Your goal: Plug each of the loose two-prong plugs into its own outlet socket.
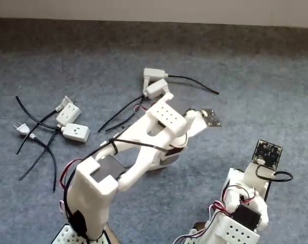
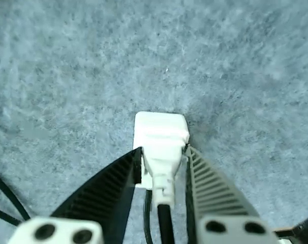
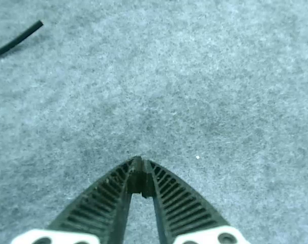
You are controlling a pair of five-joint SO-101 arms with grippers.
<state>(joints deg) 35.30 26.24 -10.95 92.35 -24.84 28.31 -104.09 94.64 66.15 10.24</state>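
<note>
Left gripper (image 2: 163,151) is opening around a white two-prong plug (image 2: 163,165), whose black cord trails back between the fingers. The plug's nose meets a white outlet socket (image 2: 160,122) on the grey bench (image 1: 255,76). Right gripper (image 3: 141,175) has its fingers pressed together over bare bench at 5 o'clock. A second socket (image 1: 67,114), a third socket (image 1: 75,132) and a loose plug (image 1: 23,128) lie at 9 o'clock.

Floor: grey carpet (image 1: 255,61); far edge: pale wall strip (image 1: 144,10)
</note>
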